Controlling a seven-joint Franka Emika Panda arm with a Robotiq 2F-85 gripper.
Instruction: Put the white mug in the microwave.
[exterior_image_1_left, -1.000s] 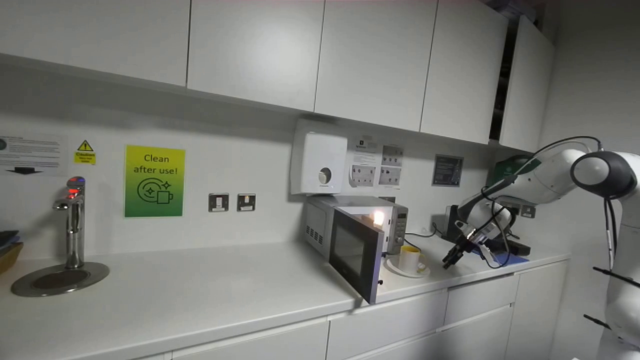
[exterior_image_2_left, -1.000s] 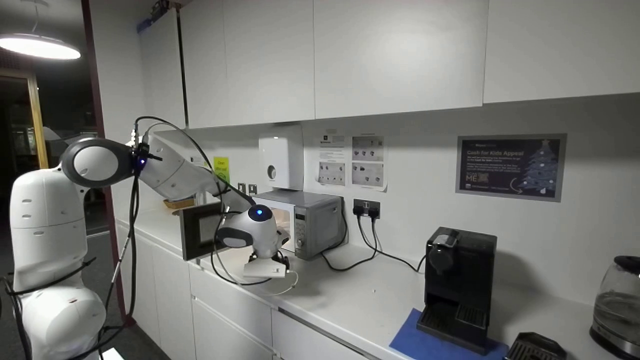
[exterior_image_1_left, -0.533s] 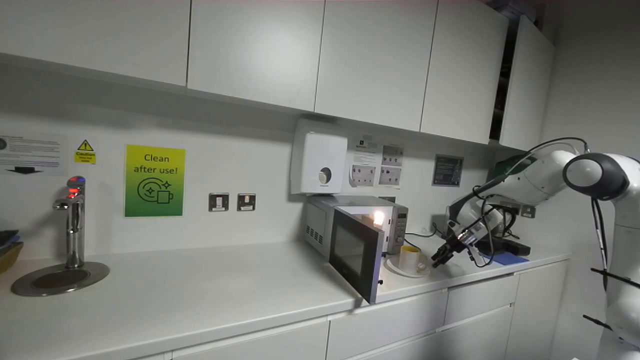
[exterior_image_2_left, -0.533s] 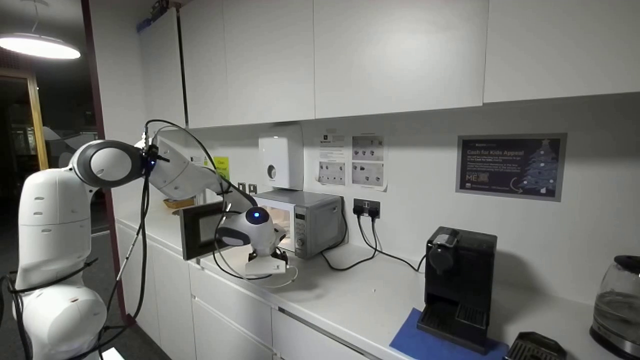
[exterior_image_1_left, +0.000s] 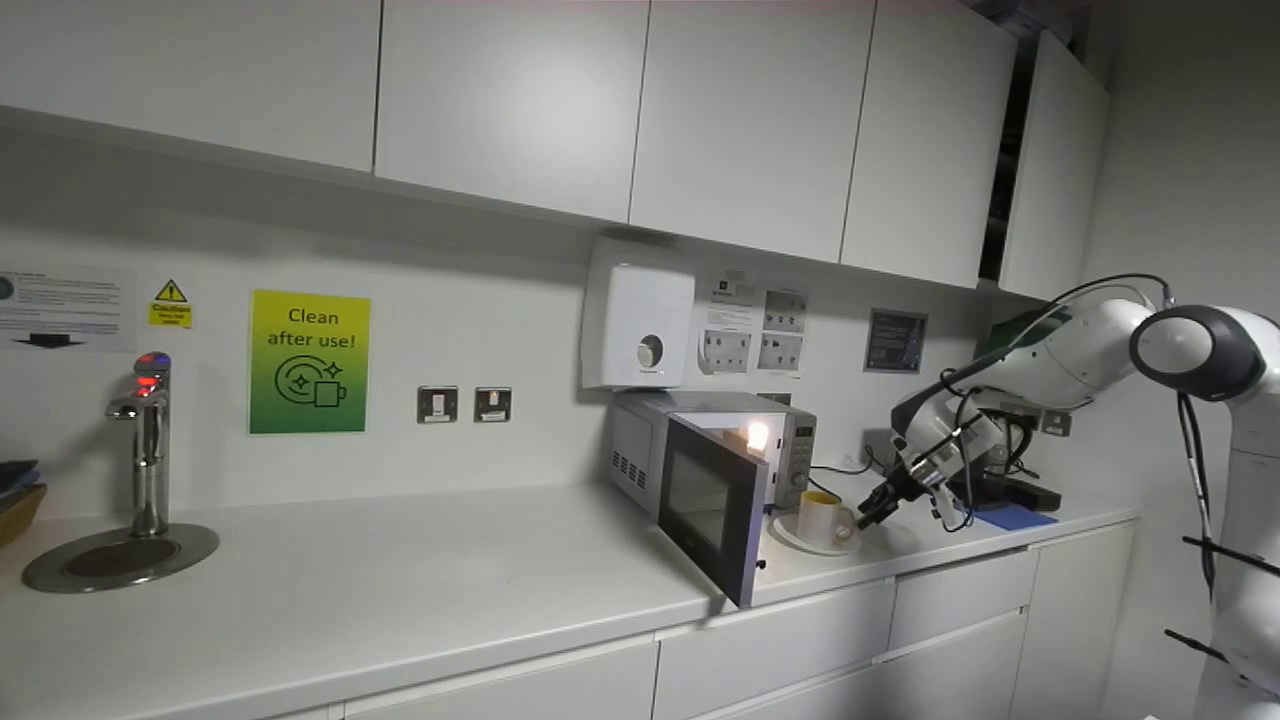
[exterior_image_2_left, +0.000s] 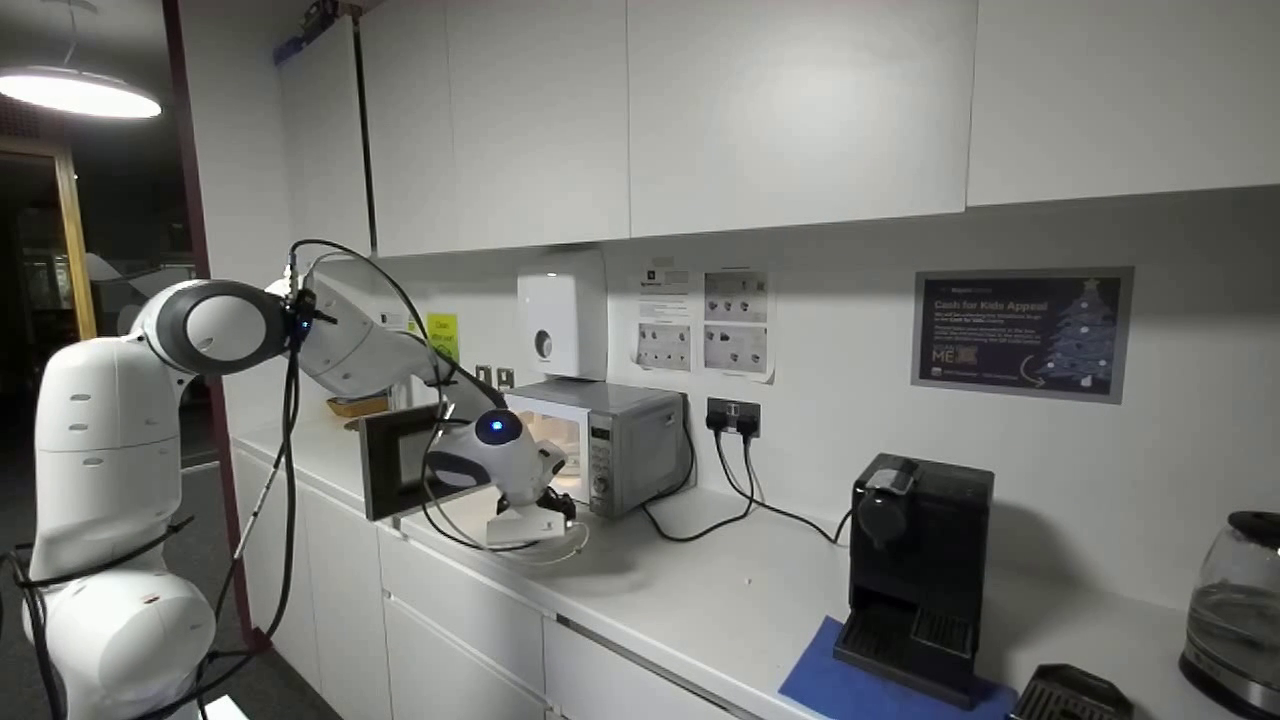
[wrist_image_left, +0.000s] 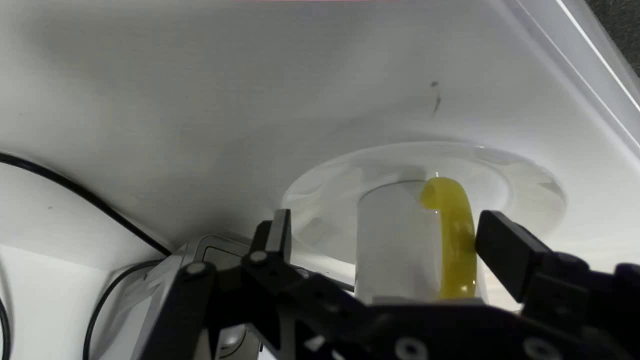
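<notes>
The black two-fingered gripper (wrist_image_left: 386, 239) stands parted just beside the yellow-lined white ceramic mug (exterior_image_1_left: 817, 520), which sits upright on a round white saucer (wrist_image_left: 320, 215) on the white worktop (exterior_image_1_left: 400, 560), before the boxy silver-grey microwave (exterior_image_2_left: 645, 455), its door (exterior_image_1_left: 708, 508) open.

Noted in both exterior views a white wall dispenser (exterior_image_1_left: 635, 310). Observed left of the dispenser two wall switches (exterior_image_1_left: 437, 405), a "Clean after use!" sign (exterior_image_1_left: 308, 362) and a chrome tap (exterior_image_1_left: 150, 460). Recorded white cupboards (exterior_image_1_left: 740, 110) above the dispenser, paper notices (exterior_image_1_left: 727, 351) just right of it. Found well right of the dispenser a dark poster (exterior_image_2_left: 1022, 335) and, lower, a black coffee machine (exterior_image_2_left: 940, 540), blue mat (exterior_image_2_left: 818, 670) and glass jug (exterior_image_2_left: 1235, 610).
</notes>
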